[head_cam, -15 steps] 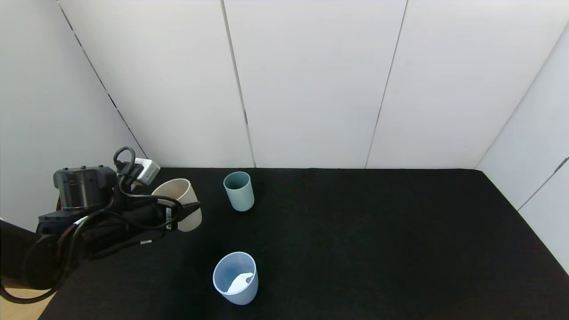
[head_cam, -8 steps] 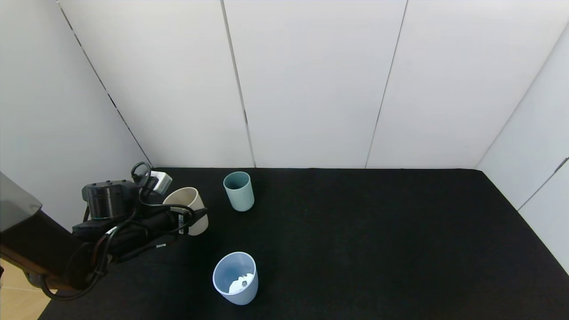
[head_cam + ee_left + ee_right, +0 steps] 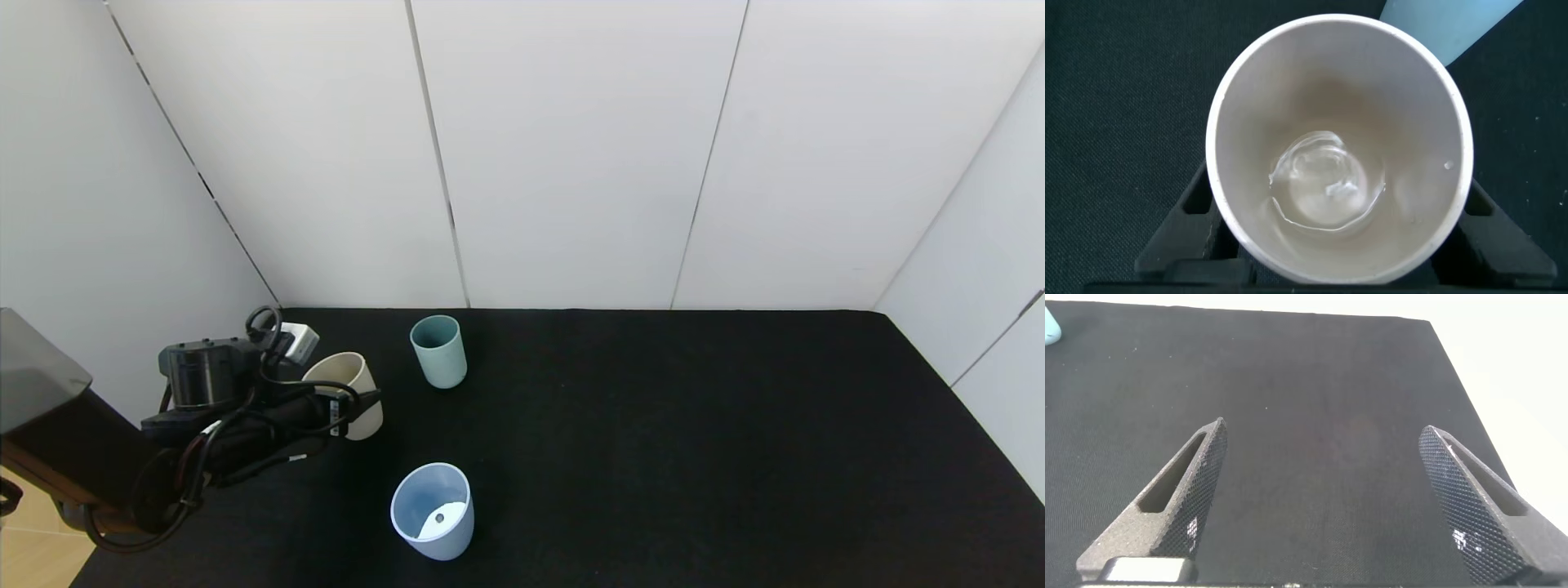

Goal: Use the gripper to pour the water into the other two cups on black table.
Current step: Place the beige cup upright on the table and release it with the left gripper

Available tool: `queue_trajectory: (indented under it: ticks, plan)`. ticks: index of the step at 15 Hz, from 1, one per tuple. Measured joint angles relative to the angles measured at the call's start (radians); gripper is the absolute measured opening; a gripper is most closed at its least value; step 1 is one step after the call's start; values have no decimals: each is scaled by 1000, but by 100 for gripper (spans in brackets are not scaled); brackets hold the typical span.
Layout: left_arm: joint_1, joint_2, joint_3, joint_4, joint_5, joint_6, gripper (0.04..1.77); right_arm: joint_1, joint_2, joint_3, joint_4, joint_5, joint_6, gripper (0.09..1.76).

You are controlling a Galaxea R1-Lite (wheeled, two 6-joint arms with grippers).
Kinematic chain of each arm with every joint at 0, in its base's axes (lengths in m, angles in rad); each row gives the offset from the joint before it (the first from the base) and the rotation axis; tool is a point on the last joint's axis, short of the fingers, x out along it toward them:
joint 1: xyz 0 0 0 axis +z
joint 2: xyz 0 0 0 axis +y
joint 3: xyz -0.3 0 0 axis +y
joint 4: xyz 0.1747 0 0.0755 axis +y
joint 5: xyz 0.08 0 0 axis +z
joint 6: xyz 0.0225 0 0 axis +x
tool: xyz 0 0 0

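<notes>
since a second ago the left gripper [image 3: 359,406] has carried the beige cup [image 3: 347,392] lower and a little toward the middle of the bench [image 3: 694,425], and it now sits low over the left side, clamped on the cup's wall from both sides. the left wrist view looks straight down into that cup [image 3: 1339,147]: only a shallow pool of water [image 3: 1323,184] glints over its pale bottom.

the teal-green cup [image 3: 438,351] stands upright near the back, just right of the held cup. the light blue cup [image 3: 433,510] stands nearer the front, well apart, with a white patch at its bottom.

the beige cup looks like light, thin plastic, smooth and probably slippery when wet, so a firm mid-height hold seems wise; too hard a squeeze could flex it.

the right gripper [image 3: 1323,506] hangs over bare bench with fingers [image 3: 1180,494] wide apart, idle.
</notes>
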Motion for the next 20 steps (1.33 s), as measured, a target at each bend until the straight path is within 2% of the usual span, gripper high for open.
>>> queue_trajectory:
  ticks: [13, 16, 20]
  plan:
    - [12, 21, -1, -2, 3, -9, 125, 0, 0, 0, 0, 0, 0, 171]
    - [12, 22, 0, -3, 3, -7, 140, 0, 0, 0, 0, 0, 0, 171]
    - [13, 22, 0, -8, 0, -8, 152, 0, 0, 0, 0, 0, 1, 171]
